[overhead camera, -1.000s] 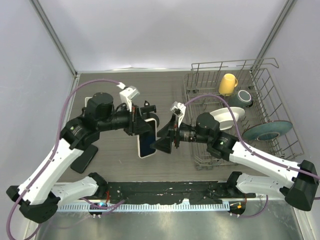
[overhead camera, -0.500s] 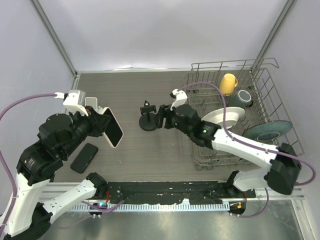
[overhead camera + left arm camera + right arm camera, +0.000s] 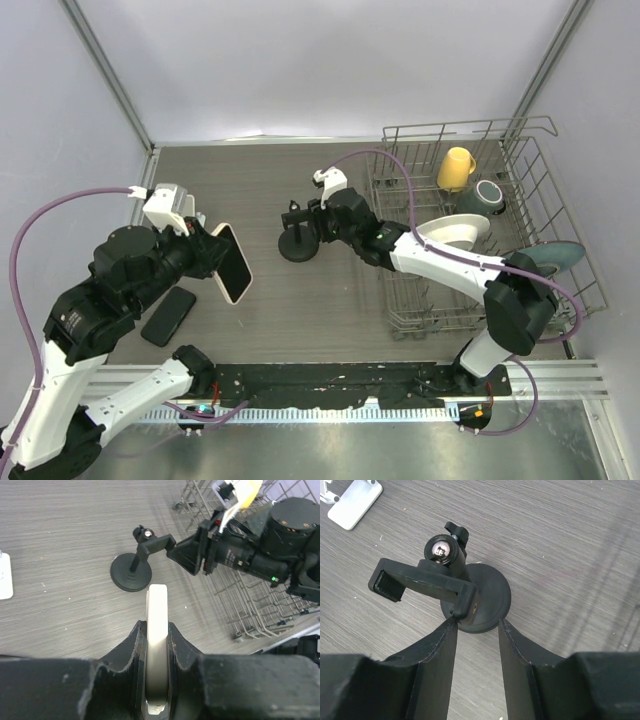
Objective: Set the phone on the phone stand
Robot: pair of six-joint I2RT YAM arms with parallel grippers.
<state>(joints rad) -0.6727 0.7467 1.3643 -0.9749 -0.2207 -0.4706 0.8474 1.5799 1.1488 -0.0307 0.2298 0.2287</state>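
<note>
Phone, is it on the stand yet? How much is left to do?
Not yet. Done: the left hand has the white phone pinched and lifted off the table. In hand: the right hand is at the clamp of the black stand; whether it squeezes it, I cannot tell. Left: carry the phone across the gap and set it in the empty clamp.

Grey wood-grain tabletop [image 3: 300, 180], pale walls [image 3: 320, 60].
</note>
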